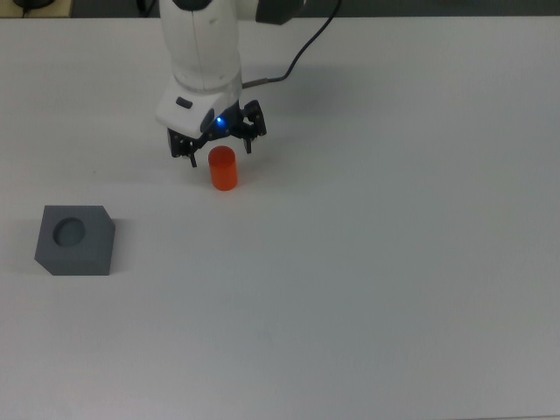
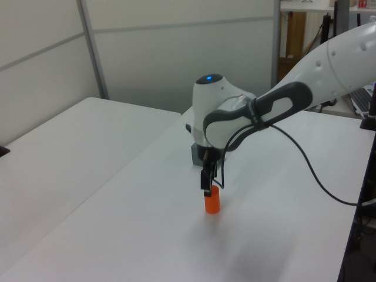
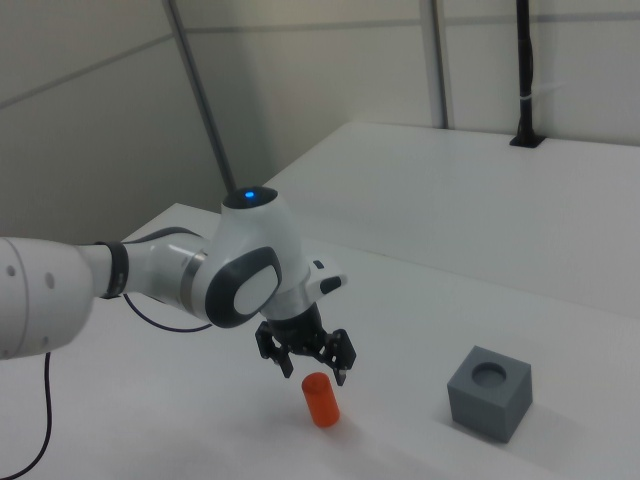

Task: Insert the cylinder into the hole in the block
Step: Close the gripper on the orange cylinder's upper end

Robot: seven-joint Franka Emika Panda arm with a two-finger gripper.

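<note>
The orange-red cylinder [image 1: 223, 169] stands upright on the white table [image 1: 376, 262]. It also shows in the left view as the cylinder [image 2: 212, 200] and in the right view as the cylinder [image 3: 321, 400]. My gripper [image 1: 220, 154] hangs open just above its top, one finger to either side, and does not touch it; the right view shows the gripper [image 3: 312, 373] spread over it. The dark grey block [image 1: 74, 239] sits apart at the top view's left, its round hole facing up. In the right view the block [image 3: 489, 392] is at the right. In the left view the arm hides most of it.
A black cable [image 1: 297, 54] runs from the arm toward the table's far edge. A second white table [image 2: 64, 141] stands to the left view's left. Wall panels [image 2: 176, 53] rise behind.
</note>
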